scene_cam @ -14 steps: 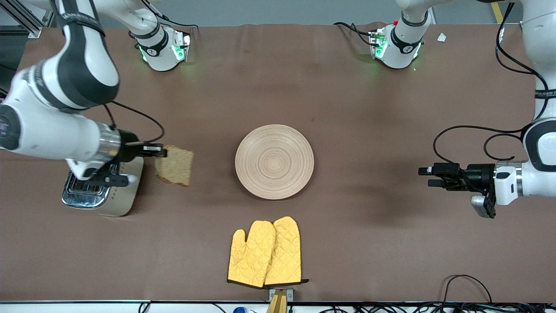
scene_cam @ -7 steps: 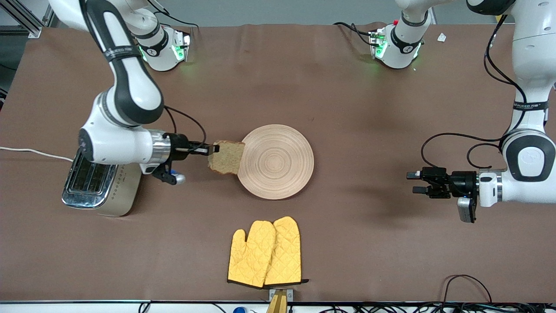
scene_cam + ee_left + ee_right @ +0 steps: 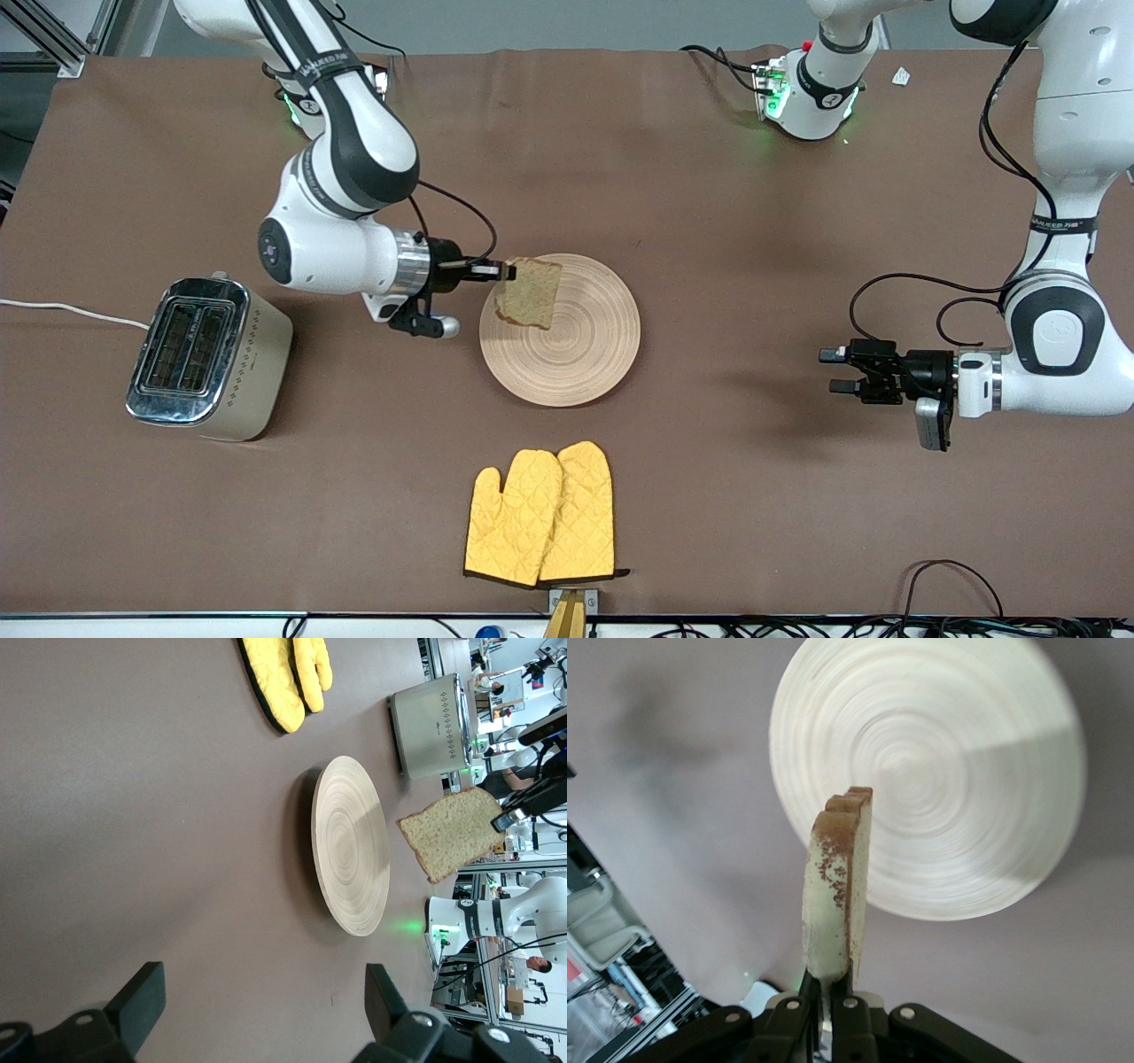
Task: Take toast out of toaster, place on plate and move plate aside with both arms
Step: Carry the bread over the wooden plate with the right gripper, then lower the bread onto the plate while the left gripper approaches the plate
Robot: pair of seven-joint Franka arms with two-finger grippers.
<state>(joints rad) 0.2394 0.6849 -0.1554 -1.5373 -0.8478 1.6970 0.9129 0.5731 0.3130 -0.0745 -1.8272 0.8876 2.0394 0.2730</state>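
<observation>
Right gripper (image 3: 501, 270): you see it clamped on one edge of the toast (image 3: 529, 292), up over the plate (image 3: 576, 354).
Plate: flat on the counter (image 3: 709, 478), mid-counter.
Left gripper (image 3: 828, 370): fingers apart, holding nothing; this arm slowly lowers.

White arms (image 3: 337, 151), black bands, silver wrists, black cables, green base lights
</observation>
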